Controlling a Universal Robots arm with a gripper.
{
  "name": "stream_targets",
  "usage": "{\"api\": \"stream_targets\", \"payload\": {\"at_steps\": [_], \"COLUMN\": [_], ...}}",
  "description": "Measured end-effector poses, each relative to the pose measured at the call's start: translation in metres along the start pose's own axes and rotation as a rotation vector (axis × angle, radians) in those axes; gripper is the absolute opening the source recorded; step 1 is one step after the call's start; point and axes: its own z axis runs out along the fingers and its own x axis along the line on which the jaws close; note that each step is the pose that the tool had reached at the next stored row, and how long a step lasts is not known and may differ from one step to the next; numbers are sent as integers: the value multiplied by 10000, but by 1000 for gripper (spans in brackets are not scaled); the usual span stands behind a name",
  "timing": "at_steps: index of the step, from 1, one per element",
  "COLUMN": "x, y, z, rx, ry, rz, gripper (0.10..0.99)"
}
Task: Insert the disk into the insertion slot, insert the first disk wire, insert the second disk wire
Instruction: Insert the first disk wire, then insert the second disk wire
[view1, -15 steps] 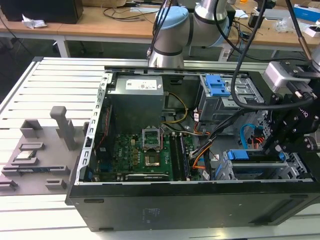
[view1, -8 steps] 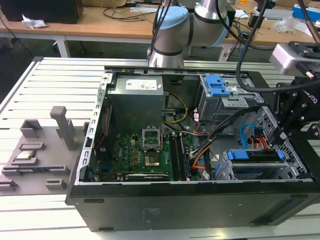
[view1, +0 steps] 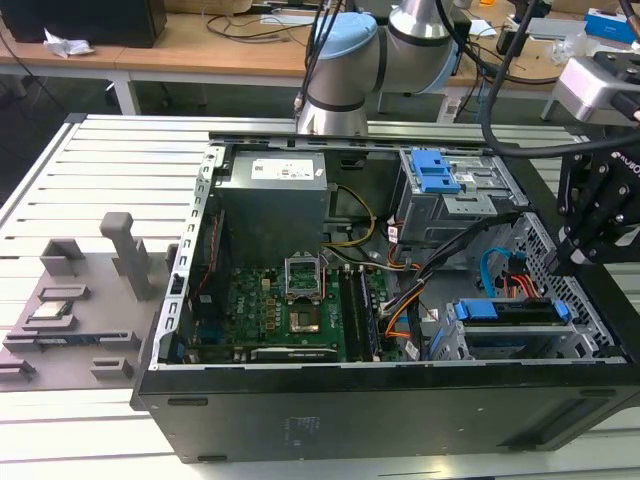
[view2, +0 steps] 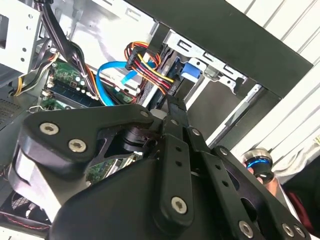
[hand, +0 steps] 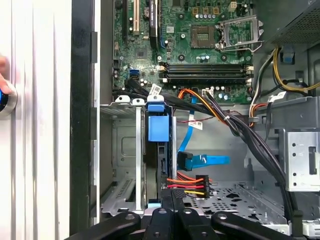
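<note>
jaws: together, with nothing visible between them. the tips sit just beside the red, yellow and orange power wires (hand: 182, 184), close to the edge of the disk (hand: 160, 165). the disk sits in the insertion slot (hand: 122, 150), with its blue carrier tab (hand: 159, 127) at the slot mouth. the blue data cable (hand: 202, 161) ends just beside the disk edge. whether either plug is seated cannot be told.

step in hand, as judged: wire insertion. square the plug to the socket on the disk edge and press straight in. keep the black cable bundle (hand: 250, 135) out of the path. a tilted plug is likely to jam.

view notes: the exterior view gives the layout, with the disk (view1: 510, 312) in a corner of the computer case (view1: 400, 420) on the table (view1: 60, 180). the first wrist view gives the disk edge and both cables head-on. the second wrist view gives the jaw tips close against the power wires (view2: 150, 67).
</note>
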Motion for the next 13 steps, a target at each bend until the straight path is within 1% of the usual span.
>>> {"api": "stream_targets", "payload": {"at_steps": [7,8,10,11,12,13], "x": [0,0,0,0,-9,-40], "y": [0,0,0,0,1,7], "z": [-4,-4,-5,-5,-8,-7], "rx": [0,0,0,0,1,0], "ry": [1,1,1,1,5,3], "rz": [0,0,0,0,0,-1], "gripper": [114,235,235,302,302,302]}}
